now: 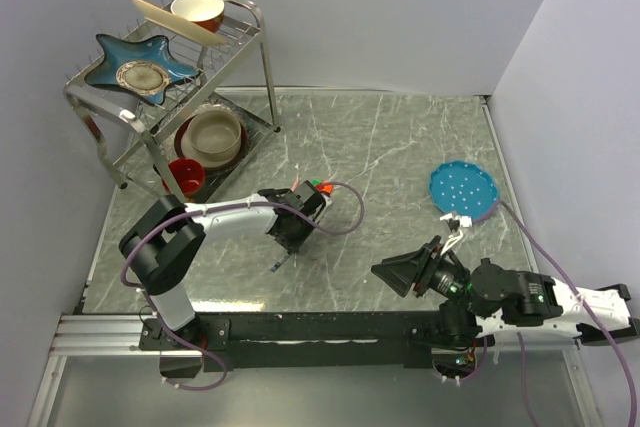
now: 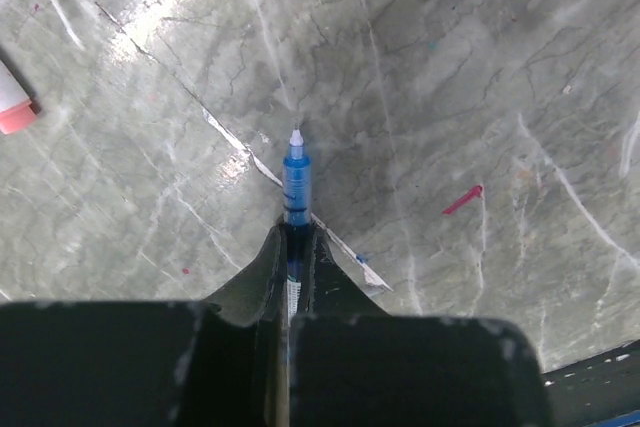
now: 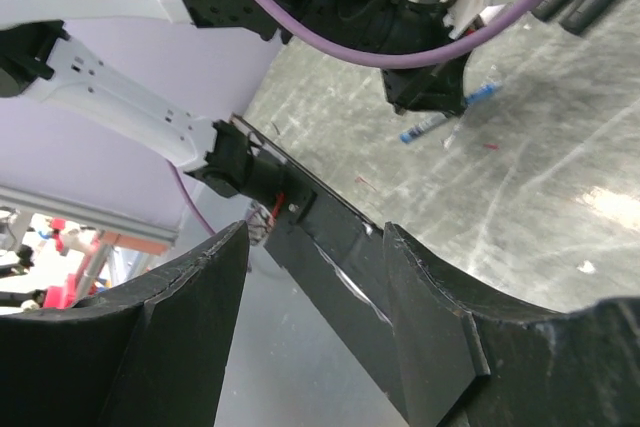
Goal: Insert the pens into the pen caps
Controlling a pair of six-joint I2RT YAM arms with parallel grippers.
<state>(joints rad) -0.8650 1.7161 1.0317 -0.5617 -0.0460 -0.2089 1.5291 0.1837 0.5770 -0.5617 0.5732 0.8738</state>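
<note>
In the pinched left claw (image 2: 291, 239) sits the blue pen (image 2: 296, 175) — tip protruding.

Bare marble (image 1: 390, 147) between rack (image 1: 270, 87) and plate (image 1: 465, 190)

blue pen (image 2: 295, 182): 1 | dark markers (image 3: 605, 2): 2 | white-pink pen (image 2: 8, 97): 1 | blue disc (image 1: 464, 190): 1 | dish rack (image 1: 268, 72): 1

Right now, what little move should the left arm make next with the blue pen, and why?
Probably lift straight up a little. The left gripper is shut on the blue ballpoint pen, whose bare tip pokes out close to the marble table, so raising it should free it for carrying.
</note>
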